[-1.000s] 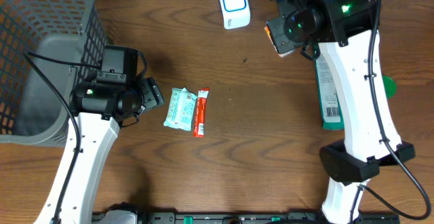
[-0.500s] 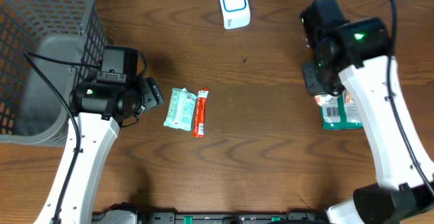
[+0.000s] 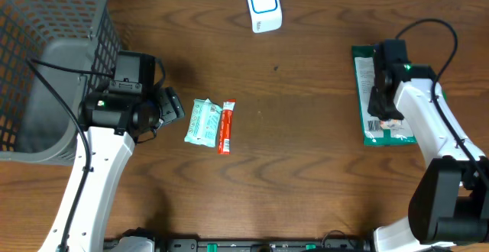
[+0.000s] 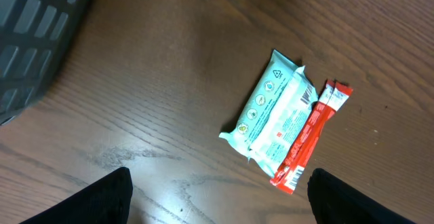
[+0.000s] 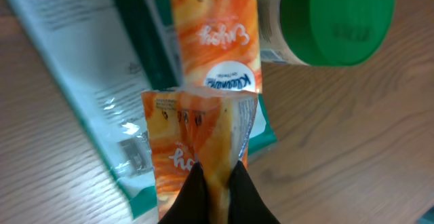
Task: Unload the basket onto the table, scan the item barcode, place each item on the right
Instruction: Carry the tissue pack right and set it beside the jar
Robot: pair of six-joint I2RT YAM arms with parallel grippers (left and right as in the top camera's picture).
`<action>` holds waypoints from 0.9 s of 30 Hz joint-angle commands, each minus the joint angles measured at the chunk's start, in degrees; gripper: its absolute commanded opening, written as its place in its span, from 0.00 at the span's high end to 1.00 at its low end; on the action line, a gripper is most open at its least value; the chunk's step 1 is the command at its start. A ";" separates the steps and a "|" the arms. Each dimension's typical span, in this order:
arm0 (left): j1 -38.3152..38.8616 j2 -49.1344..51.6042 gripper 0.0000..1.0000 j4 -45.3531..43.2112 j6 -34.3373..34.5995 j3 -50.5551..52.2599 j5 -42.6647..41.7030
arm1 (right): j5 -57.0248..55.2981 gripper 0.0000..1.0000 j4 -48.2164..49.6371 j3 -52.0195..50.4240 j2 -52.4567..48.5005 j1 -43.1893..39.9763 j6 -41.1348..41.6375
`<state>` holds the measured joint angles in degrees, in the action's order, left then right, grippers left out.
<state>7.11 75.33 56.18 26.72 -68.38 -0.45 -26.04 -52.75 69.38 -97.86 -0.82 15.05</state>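
My right gripper (image 5: 215, 180) is shut on the folded edge of an orange snack pouch (image 5: 203, 125), held just above a flat green package (image 5: 74, 68). From overhead this gripper (image 3: 380, 103) hangs over that green package (image 3: 365, 72) at the table's right side. The white and blue scanner (image 3: 263, 6) stands at the back centre, well to the left of it. My left gripper (image 4: 218, 187) is open above bare wood, close to a mint-green packet (image 4: 274, 112) and a red stick sachet (image 4: 308, 139).
A grey mesh basket (image 3: 46, 23) fills the back left corner. A jar with a green lid (image 5: 336, 17) stands right beside the green package. The mint packet (image 3: 202, 122) and red sachet (image 3: 226, 126) lie left of centre.
The right arm has swung away from the scanner, forward and to the right, and come down over the green package with the orange pouch. The left arm has not moved.
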 commanded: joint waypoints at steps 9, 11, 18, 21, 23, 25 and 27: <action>-0.31 -0.11 0.17 0.17 -0.57 -0.28 0.72 | 1.95 0.03 2.23 -2.62 0.42 -2.14 0.55; -0.31 -0.11 0.17 0.15 -0.57 -0.28 0.74 | 1.95 0.01 2.19 -2.62 0.42 -2.14 0.55; -0.31 -0.11 0.17 0.15 -0.57 -0.28 0.74 | 1.95 0.03 1.64 -2.62 0.42 -2.14 0.55; -0.31 -0.11 0.16 0.15 -0.57 -0.28 0.74 | 1.95 0.46 1.18 -2.62 0.42 -2.14 0.55; -0.31 -0.11 0.17 0.15 -0.57 -0.28 0.72 | 1.95 0.88 1.03 -2.62 0.42 -2.14 0.55; -0.31 -0.11 0.17 0.15 -0.57 -0.28 0.74 | 1.95 0.98 0.87 -2.62 0.42 -2.14 0.55; -0.31 -0.11 0.17 0.15 -0.57 -0.28 0.74 | 1.95 0.56 0.87 -2.62 0.42 -2.14 0.55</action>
<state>7.11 75.33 56.21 26.72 -68.38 -0.45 -23.73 -51.72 66.89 -97.86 -2.92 15.42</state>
